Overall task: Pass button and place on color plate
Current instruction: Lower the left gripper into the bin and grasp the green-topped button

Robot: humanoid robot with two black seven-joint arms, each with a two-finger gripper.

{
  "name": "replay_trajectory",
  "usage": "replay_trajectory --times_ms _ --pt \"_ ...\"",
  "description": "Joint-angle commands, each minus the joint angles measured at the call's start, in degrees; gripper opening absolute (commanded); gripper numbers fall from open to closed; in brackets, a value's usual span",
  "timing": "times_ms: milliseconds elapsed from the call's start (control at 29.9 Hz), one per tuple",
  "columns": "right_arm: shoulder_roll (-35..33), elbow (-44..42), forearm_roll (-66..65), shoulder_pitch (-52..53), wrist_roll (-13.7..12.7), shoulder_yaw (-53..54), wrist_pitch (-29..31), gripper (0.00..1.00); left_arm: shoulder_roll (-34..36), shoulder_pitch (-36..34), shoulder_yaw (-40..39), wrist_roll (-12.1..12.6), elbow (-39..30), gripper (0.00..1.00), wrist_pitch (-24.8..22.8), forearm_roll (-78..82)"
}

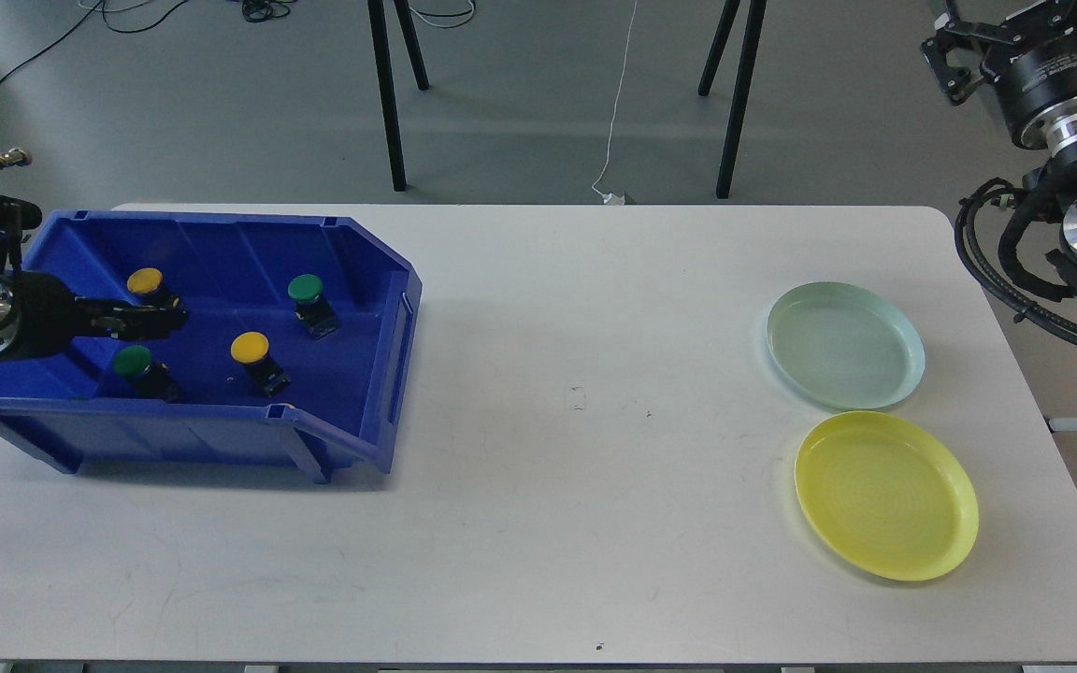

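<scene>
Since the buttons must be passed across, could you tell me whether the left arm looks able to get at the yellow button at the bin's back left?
Probably yes. The left gripper is already inside the open-topped blue bin, right beside that yellow button, with nothing between them.

I can see small white lettering on the black housing of my right arm (1057, 65), but it is too blurred to read.
</scene>
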Motion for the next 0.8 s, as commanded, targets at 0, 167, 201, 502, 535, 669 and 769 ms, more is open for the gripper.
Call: replay_trajectory --times_ms 0,167,201,502,535,669,769 --pt "0.0 -0.1 0.0 0.0 0.0 0.0 0.0 0.99 -0.1 0.2 0.2 0.3 0.2 0.79 -0.1 -0.1" --pt "0.1 -0.1 0.0 0.0 0.0 -0.1 0.0 0.99 -0.3 0.7 0.3 0.5 0.4 0.77 -0.1 0.1" --pt "0.1 0.0 0.0 0.0 0.0 -0.1 0.1 0.99 -0.5 0.9 0.3 0.5 0.5 0.75 -0.1 0.1" --pt "0.4 0.0 0.0 0.0 0.0 -0.1 0.0 0.99 -1.9 1.4 2.6 0.6 2.3 0.72 -0.1 0.5" --pt "0.4 0.0 0.0 0.0 0.0 -0.2 0.0 0.99 -1.9 1.4 2.6 0.6 2.3 0.72 -0.1 0.5" --pt "0.4 -0.1 0.0 0.0 0.0 -0.2 0.0 0.99 -1.9 1.5 2.6 0.6 2.3 0.72 -0.1 0.5" --pt "0.4 -0.1 0.0 0.0 0.0 -0.2 0.0 0.99 -1.9 1.5 2.8 0.6 2.3 0.72 -0.1 0.5"
